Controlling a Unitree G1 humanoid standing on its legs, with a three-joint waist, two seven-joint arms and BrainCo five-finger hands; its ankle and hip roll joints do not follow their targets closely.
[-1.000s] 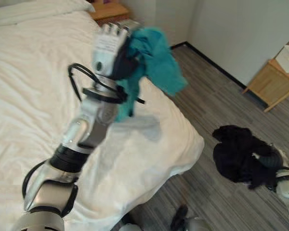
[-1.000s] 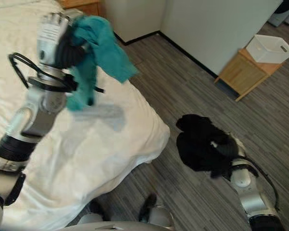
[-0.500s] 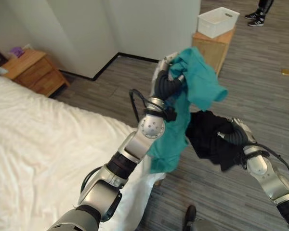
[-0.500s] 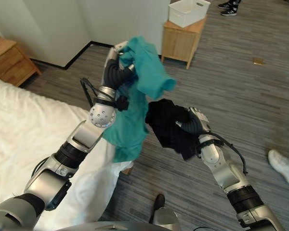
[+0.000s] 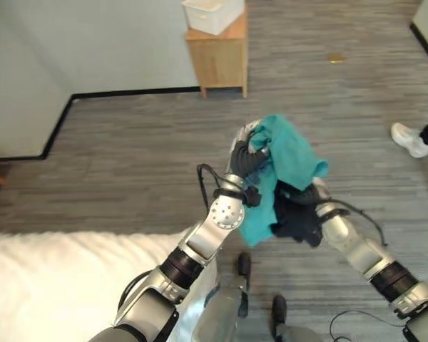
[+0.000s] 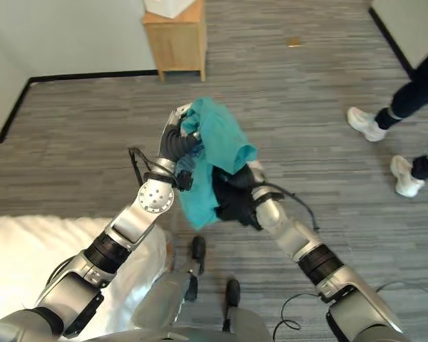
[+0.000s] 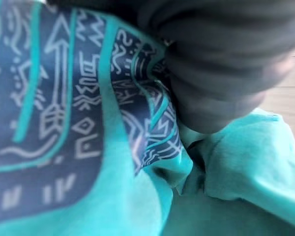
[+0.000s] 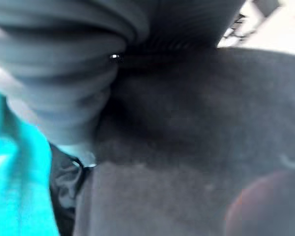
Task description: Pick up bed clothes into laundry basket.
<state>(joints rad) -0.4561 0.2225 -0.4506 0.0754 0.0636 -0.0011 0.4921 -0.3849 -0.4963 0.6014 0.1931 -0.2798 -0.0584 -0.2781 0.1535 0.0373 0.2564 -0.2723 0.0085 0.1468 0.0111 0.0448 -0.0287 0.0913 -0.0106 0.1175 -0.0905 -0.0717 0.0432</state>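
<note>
My left hand [image 5: 244,152] is raised over the wooden floor, its fingers curled round a teal garment [image 5: 290,151] that hangs down from it. The left wrist view shows the teal garment [image 7: 226,172] from close up, with a dark blue patterned print [image 7: 54,123]. Just behind and below, my right hand [image 6: 261,197] is shut on a bunched black garment [image 6: 232,201], which touches the teal one. The black garment [image 8: 187,147] lies right against the hand in the right wrist view. A white basket [image 5: 212,13] stands on a small wooden table [image 5: 217,53] at the far side.
The white bed's [image 5: 50,285] corner lies at the lower left. A person's legs [image 6: 416,89] and white shoes [image 6: 364,122] are at the right. A grey wall with a black skirting [image 5: 128,92] runs along the left. A small object [image 5: 335,58] lies on the floor.
The camera has swung right, away from the bed, towards the floor and the table. Both arms came with it, and the teal garment now hangs against the black one.
</note>
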